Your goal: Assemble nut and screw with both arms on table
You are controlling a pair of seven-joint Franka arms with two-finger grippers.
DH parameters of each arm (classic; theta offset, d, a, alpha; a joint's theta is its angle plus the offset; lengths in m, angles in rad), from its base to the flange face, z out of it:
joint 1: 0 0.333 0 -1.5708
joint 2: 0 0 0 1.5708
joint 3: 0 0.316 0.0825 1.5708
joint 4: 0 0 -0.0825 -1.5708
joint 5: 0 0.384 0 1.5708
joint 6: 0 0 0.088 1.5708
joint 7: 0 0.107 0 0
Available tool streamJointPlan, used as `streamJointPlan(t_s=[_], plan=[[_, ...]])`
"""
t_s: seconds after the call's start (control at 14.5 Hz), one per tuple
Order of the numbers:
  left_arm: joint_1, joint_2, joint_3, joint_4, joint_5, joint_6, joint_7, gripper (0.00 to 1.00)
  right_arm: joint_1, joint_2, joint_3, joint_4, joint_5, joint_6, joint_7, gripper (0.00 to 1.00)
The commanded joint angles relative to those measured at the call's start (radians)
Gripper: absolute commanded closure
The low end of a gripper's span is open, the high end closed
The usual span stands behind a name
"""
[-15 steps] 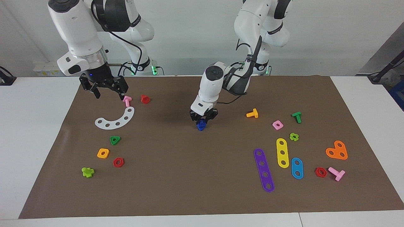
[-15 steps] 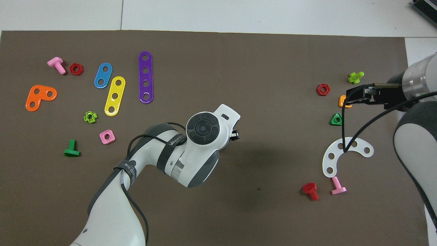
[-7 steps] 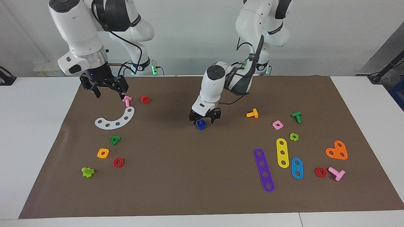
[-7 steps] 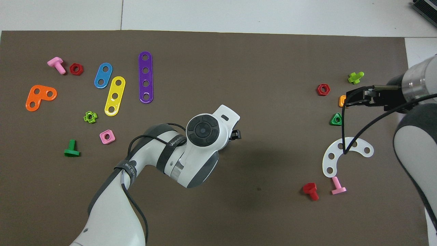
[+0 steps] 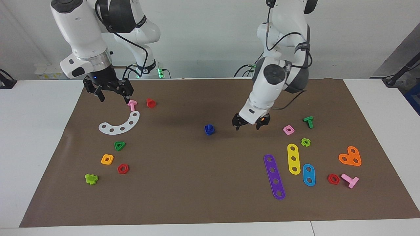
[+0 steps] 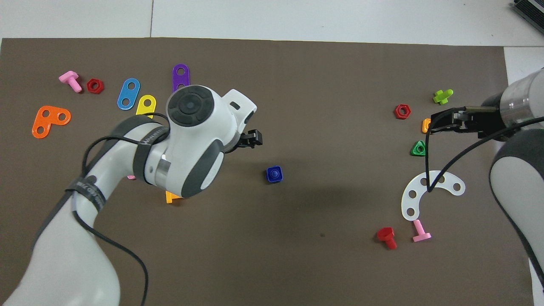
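The small dark-blue plastic square nut sits on the dark-blue toy screw, shaft upright, mid-bench on the brown mat, so assembly looks done, with the left tool apart over the mat beside it and the right tool apart, waiting above the white curved strip.

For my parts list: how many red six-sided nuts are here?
2. One red nut lies beside the orange nut, toward the right arm's end; the other red nut beside the pink bolt, toward the left arm's end. None seems hidden.
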Motion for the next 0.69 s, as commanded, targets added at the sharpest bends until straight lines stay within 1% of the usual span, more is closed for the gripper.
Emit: streamJointPlan(t_s=[0.0,0.14,0.28,0.48,0.62], plan=[[0.162,-0.039,-0.009,-0.037,0.018,-0.09,0.229,0.0,-0.01,-0.023,0.006,-0.025,0.012,0.002,-0.023,0.0],[0.263,-0.066,-0.006,-0.065,0.02,-0.11,0.329,0.0,-0.01,-0.023,0.006,-0.025,0.012,0.003,-0.022,0.0],[0.331,-0.122,-0.006,-0.086,0.038,-0.131,0.344,0.0,-0.01,-0.023,0.006,-0.025,0.012,0.002,-0.022,0.0],[0.342,-0.189,-0.005,-0.064,0.144,-0.212,0.334,0.0,-0.01,-0.023,0.006,-0.025,0.012,0.003,-0.022,0.0],[0.343,-0.261,-0.005,-0.064,0.146,-0.228,0.334,0.0,-0.01,-0.023,0.006,-0.025,0.012,0.003,-0.022,0.0]])
